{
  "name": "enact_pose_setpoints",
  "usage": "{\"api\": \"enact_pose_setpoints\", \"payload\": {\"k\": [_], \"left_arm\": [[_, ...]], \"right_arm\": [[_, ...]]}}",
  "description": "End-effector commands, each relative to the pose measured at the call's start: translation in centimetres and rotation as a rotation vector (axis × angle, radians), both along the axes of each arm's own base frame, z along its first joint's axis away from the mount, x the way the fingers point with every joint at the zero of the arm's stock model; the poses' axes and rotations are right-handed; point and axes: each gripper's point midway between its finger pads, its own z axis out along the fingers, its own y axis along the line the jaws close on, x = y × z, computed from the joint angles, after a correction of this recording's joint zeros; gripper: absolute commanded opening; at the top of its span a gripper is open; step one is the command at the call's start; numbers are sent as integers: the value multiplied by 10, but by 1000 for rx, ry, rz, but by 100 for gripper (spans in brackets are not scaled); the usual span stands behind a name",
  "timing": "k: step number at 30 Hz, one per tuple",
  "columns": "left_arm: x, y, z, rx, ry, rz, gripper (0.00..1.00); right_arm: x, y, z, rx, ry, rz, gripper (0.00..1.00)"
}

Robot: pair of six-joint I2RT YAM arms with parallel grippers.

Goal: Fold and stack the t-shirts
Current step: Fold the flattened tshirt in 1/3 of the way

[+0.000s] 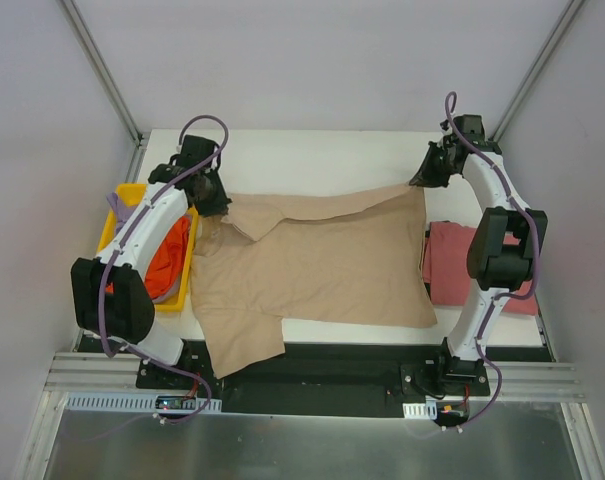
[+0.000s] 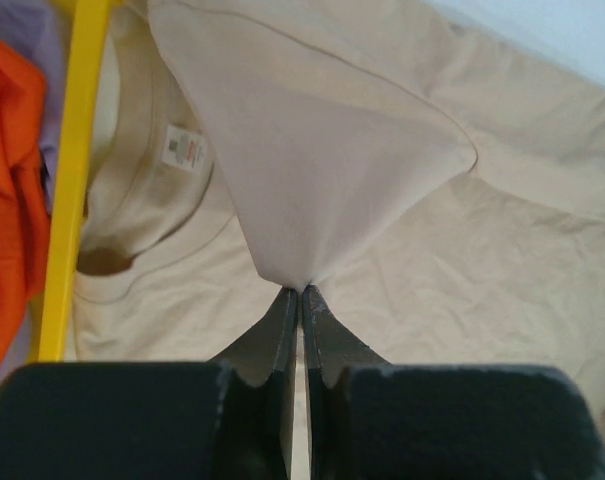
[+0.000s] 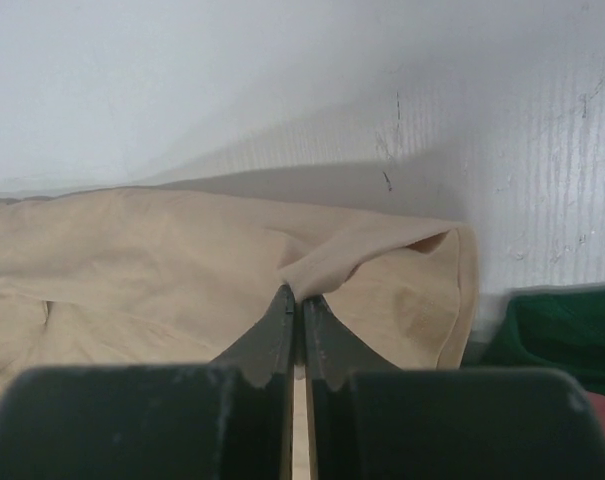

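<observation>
A large tan t-shirt [image 1: 322, 265] lies spread across the table, one sleeve hanging over the front edge. My left gripper [image 1: 214, 196] is shut on a fold of the tan shirt [image 2: 312, 150] near its collar and white label, lifting it into a peak above the fingertips [image 2: 282, 310]. My right gripper [image 1: 429, 172] is shut on the shirt's far right corner [image 3: 352, 262], pinched between the fingertips [image 3: 317, 315]. A dusty red shirt [image 1: 447, 265] lies folded at the right. Orange [image 1: 167, 260] and lavender [image 1: 117, 205] shirts sit in the bin.
A yellow plastic bin [image 1: 187, 285] stands at the table's left edge; its rim [image 2: 77, 180] runs down the left wrist view. A dark green cloth [image 3: 562, 325] lies at the right in the right wrist view. White walls enclose the table.
</observation>
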Motion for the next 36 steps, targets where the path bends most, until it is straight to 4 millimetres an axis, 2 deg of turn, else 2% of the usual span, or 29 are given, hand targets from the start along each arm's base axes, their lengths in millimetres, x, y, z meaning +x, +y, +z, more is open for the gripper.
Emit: {"api": "enact_pose_setpoints", "payload": {"k": [1,5,13,23,28,30,31,33,36], "left_arm": [[-31,-10,0,-29,59,-2,0],[-43,0,6,17,69,27,0],[-57,0,12,7,72,37,0],[-83,0,-38,16,243,29,0],[-87,3,-55,44,296,33,0],[-87,1,-54,34,294,24,0],[-88,0,-52,29,292,20,1],[-89,-1,-47,19,276,11,28],[-86,-1,-37,11,238,5,46]], "right_arm": [[-15,0,25,4,-24,40,1],[-21,-6,25,-22,-10,37,1],[-31,-12,27,-37,9,48,1],[-51,-13,1,-42,92,56,5],[-69,-23,-16,-91,161,17,13],[-76,-25,-16,-103,174,12,23],[-79,-25,-14,-107,168,17,29],[-81,-26,-7,-114,145,21,45],[-81,-26,6,-123,99,32,58]]}}
